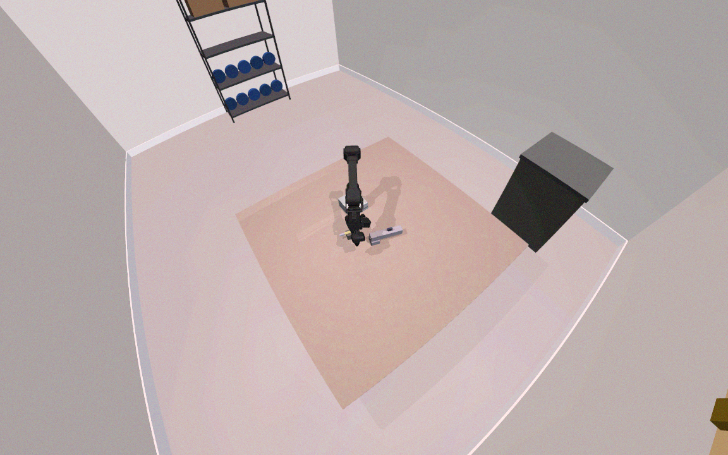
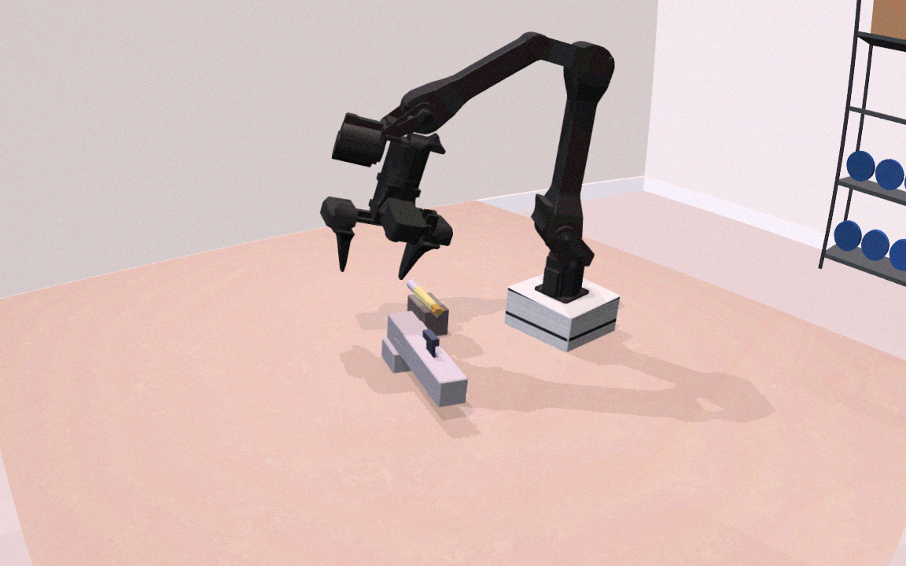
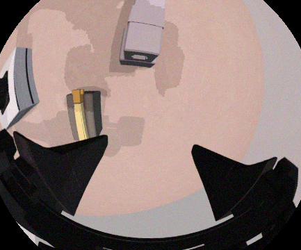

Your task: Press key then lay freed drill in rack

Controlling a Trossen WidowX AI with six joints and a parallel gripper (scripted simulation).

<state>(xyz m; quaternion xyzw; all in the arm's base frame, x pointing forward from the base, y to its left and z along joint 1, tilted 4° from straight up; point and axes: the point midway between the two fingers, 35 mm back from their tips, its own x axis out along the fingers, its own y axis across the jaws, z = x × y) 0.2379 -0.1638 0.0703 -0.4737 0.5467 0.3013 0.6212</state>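
Note:
The yellow drill (image 1: 347, 232) (image 2: 425, 297) (image 3: 80, 118) has an orange end and a pale tip. It lies lengthwise in the dark grey-brown rack (image 2: 440, 324) (image 3: 92, 114), between the two side walls. My gripper (image 2: 372, 274) (image 3: 151, 144) is wide open and empty, above and off to one side of the rack. In the wrist view one finger covers the near end of the drill and rack. The long lilac block (image 1: 382, 234) (image 2: 415, 351) (image 3: 144, 38) stands beside the rack, with an open slot in its near end. The dark blue key (image 1: 389, 229) (image 2: 430, 339) stands up from its top.
The arm's white and grey base box (image 2: 537, 316) (image 3: 26, 80) stands near the rack. A small lilac piece (image 2: 392, 355) sticks out from the block's side. A black cabinet (image 1: 539, 203) and a shelf unit with blue discs (image 1: 242, 107) stand farther off.

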